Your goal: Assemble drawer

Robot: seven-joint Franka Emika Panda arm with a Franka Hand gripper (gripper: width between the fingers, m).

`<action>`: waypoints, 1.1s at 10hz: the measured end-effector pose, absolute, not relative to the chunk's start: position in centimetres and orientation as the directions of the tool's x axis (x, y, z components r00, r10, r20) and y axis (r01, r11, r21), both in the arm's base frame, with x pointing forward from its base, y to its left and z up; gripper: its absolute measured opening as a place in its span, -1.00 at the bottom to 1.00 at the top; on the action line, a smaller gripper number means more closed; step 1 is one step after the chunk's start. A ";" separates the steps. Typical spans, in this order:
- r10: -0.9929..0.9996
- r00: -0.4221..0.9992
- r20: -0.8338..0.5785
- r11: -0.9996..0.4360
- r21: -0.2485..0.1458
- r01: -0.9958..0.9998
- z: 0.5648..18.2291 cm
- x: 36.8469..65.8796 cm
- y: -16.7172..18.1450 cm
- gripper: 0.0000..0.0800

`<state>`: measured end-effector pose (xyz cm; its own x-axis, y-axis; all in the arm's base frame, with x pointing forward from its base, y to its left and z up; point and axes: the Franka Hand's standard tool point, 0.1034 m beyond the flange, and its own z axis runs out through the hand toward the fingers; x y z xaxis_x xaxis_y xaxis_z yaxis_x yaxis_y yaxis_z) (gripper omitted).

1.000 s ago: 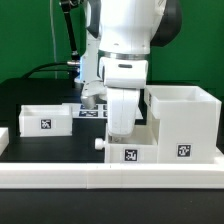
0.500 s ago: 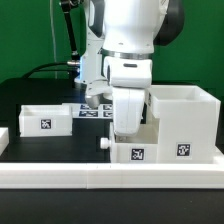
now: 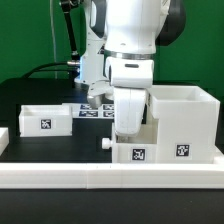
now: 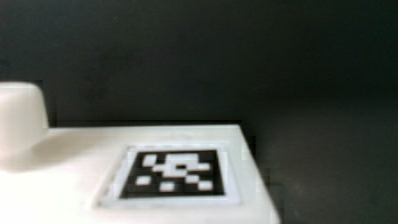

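**White plastic parts on a matt black table**

The casing (image 3: 185,122) is smooth white plastic with a dull, even sheen. The knobbed tray (image 3: 135,153) just beside the casing and the second tray (image 3: 42,118) well apart from it look like the same plastic. Each part carries a flat printed tag (image 3: 183,151) in black and white, matt like paper. In the blurred wrist view the knob (image 4: 18,120) is rounded, smooth and creamy white. The wall (image 3: 100,178) in front of the casing is also smooth white. The table (image 3: 25,90) is matt black and shows no reflections. The arm (image 3: 130,30) above and beside the casing has a glossier white shell with soft highlights and a dark joint.
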<state>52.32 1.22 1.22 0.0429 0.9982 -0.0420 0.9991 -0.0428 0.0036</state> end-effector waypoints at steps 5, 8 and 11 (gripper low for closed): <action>0.998 0.054 -0.044 -0.054 0.000 0.999 1.8 52.5 1.4 -0.05; 0.996 0.076 -0.051 -0.077 -0.008 0.997 3.9 52.8 2.2 0.58; 0.996 0.072 -0.060 -0.072 0.013 0.997 6.7 53.7 1.3 0.62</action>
